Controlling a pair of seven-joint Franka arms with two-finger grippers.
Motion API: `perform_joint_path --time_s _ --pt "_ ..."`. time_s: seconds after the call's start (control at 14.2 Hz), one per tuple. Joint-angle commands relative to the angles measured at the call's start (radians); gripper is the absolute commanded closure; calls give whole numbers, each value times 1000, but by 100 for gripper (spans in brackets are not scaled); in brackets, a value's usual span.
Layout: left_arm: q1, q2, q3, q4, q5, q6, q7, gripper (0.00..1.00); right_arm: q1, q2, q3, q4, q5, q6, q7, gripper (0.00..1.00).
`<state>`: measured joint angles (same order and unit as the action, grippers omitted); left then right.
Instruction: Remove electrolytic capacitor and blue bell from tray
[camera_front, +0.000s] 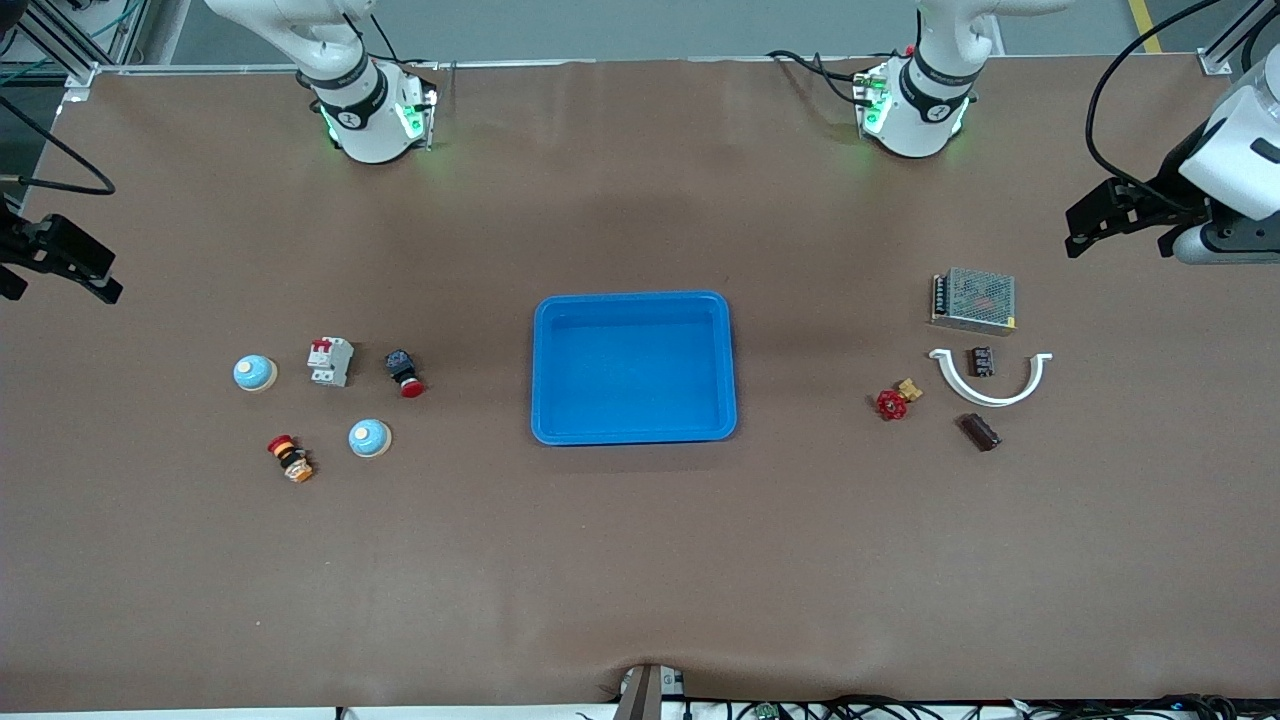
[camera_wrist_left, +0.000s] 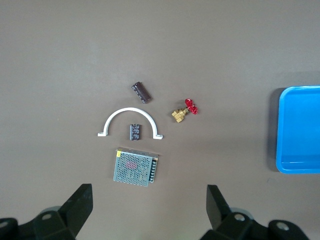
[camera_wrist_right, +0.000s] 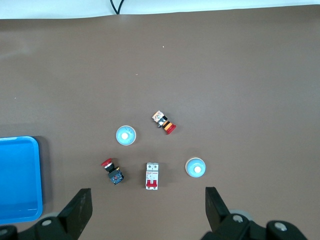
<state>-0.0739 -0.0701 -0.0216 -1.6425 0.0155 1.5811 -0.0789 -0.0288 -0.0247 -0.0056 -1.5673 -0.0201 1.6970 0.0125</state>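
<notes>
Two pale blue dome bells (camera_front: 255, 372) (camera_front: 369, 437) sit on the table toward the right arm's end; they also show in the right wrist view (camera_wrist_right: 195, 167) (camera_wrist_right: 125, 135). Two dark cylindrical capacitors (camera_front: 982, 361) (camera_front: 980, 432) lie toward the left arm's end, and also show in the left wrist view (camera_wrist_left: 135, 132) (camera_wrist_left: 141, 92). A blue tray (camera_front: 550, 330) stands empty at the table's middle. My left gripper (camera_front: 1115, 235) (camera_wrist_left: 148, 207) is open and empty, up over the table's end. My right gripper (camera_front: 60, 288) (camera_wrist_right: 147, 210) is open and empty, up over the other end.
Beside the bells are a white circuit breaker (camera_front: 330, 361) and two red push buttons (camera_front: 404, 372) (camera_front: 290, 458). Beside the capacitors are a metal mesh power supply (camera_front: 973, 299), a white arc-shaped clamp (camera_front: 990, 395) around one capacitor, and a red-handled brass valve (camera_front: 895, 400).
</notes>
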Motion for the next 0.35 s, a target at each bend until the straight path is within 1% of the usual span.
perform_joint_path --time_s 0.0,0.28 --pt "0 7 -1 24 -2 -30 16 0 6 2 7 19 3 -25 18 0" --pt "-3 7 -3 24 -2 -53 7 0 10 2 7 19 3 -30 17 0"
